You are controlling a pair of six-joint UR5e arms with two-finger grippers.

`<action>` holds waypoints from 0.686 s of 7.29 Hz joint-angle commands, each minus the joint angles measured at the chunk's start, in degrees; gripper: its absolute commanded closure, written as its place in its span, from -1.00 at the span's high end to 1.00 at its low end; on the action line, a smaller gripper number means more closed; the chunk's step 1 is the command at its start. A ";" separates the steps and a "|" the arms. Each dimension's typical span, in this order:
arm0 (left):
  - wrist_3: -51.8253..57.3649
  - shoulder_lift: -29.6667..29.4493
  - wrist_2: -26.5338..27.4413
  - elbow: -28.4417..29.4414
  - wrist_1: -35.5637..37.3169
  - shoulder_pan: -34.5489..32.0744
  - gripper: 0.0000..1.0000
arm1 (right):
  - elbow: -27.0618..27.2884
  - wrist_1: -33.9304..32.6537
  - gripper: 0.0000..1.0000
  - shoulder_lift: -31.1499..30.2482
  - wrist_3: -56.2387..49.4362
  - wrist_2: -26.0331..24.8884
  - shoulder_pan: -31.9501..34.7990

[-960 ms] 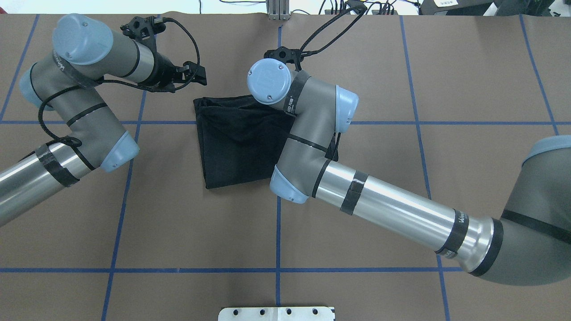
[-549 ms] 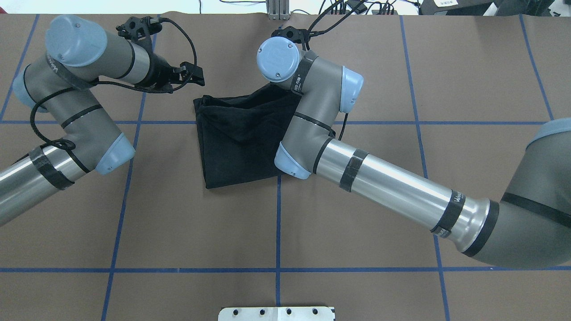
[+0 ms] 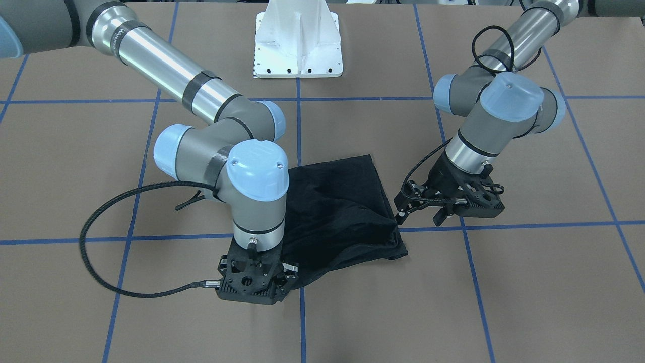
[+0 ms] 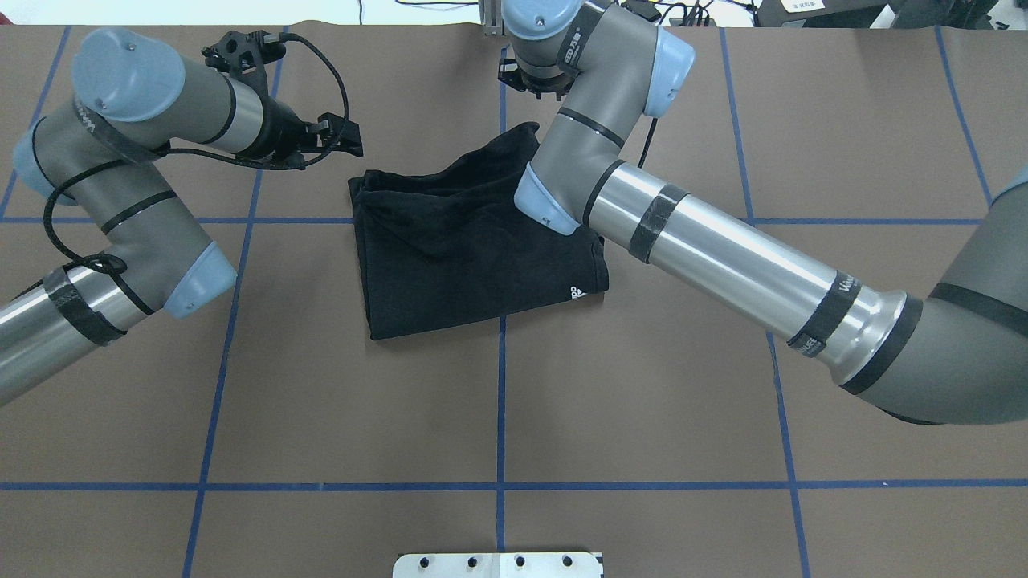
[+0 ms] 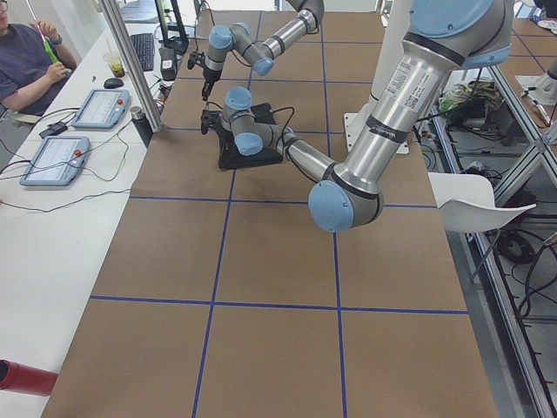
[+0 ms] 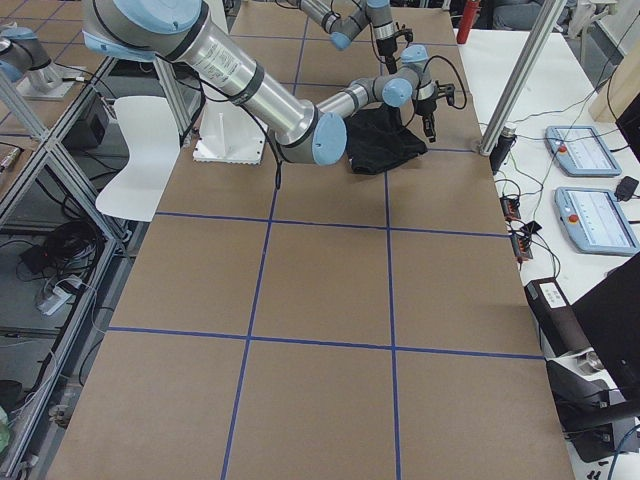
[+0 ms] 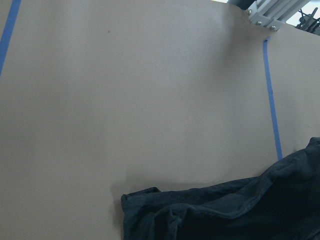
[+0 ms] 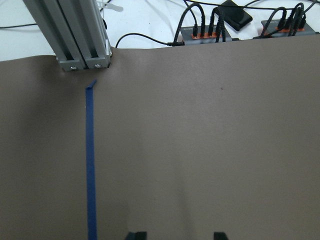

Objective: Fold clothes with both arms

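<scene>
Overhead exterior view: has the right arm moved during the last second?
Yes. The right arm has swung away from the robot. Its wrist cap, earlier over the T-shirt's far edge, now sits beside the aluminium post beyond it.

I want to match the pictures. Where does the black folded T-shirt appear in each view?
Exterior front-facing: the black folded T-shirt lies at the centre.
Overhead exterior: centre, a little above the middle.
Exterior left: small, upper middle.
Exterior right: small, near the top, right of centre.
Left wrist: bottom right corner.
Right wrist: not in it.
Shared landmark: the blue tape line that runs under the T-shirt.
</scene>
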 commanded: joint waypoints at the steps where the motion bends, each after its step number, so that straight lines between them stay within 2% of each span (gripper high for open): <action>1: 12.95 1.36 0.05 -7.45 15.31 -2.54 1.00 | 12.05 -16.59 0.97 -3.66 -10.65 3.86 2.58; 2: 21.64 3.81 0.05 -12.72 22.97 -4.91 1.00 | 18.73 -22.95 0.97 -6.90 -16.19 4.64 3.80; 3: 30.52 7.22 0.05 -16.52 27.22 -7.63 1.00 | 24.11 -23.71 0.97 -12.07 -21.12 8.04 5.99; 4: 39.74 11.00 -0.21 -18.47 28.31 -12.09 1.00 | 29.47 -23.37 0.98 -19.25 -28.04 11.82 8.88; 5: 46.71 13.91 -4.13 -18.49 28.41 -17.19 1.00 | 33.78 -23.36 0.98 -25.68 -33.94 13.86 12.13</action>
